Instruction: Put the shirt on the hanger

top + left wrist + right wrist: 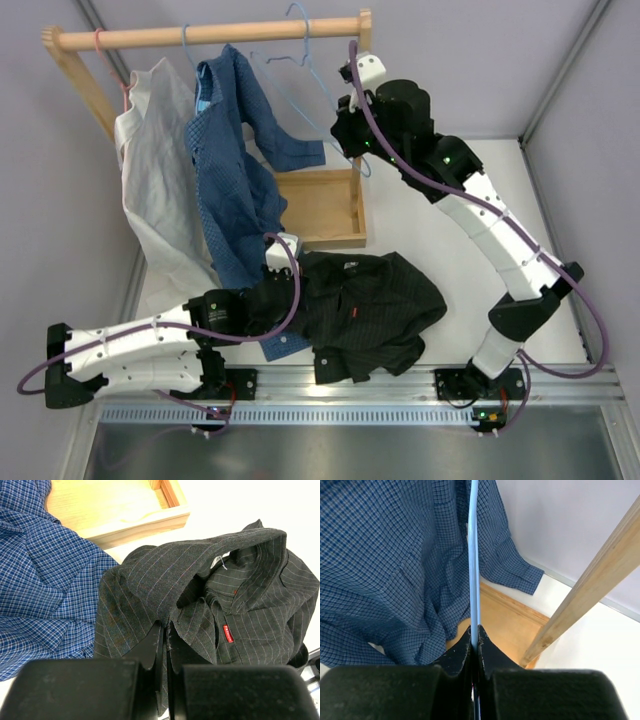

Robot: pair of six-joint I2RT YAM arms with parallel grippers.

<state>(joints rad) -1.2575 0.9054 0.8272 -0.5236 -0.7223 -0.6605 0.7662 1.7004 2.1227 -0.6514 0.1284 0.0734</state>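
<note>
The black pinstriped shirt (380, 300) lies in a crumpled heap on the white bench (440, 250), low and centre in the overhead view, just in front of the two arm bases. Its collar is turned up and a small red label (228, 633) shows below it. The left pincer (167, 627) is clenched on a fold of that dark cloth at the heap's left edge, with the fabric bunched between the two fingers. Against the heap's left side lies the tail of a blue checked shirt (235, 170). That shirt hangs from the wooden rail (210, 33) across the top of the frame, with a pale grey shirt (155, 170) beside it at the upper left. The light-blue wire hanger (474, 555) is up at the rail too, upper centre, with its hook at the bar. The right pincer (474, 632) is clamped on one thin wire of it, which runs straight up between the fingers in the wrist view. A shallow wooden tray (325, 205) sits on the bench in the middle of the frame, between the rail and the black shirt.
</note>
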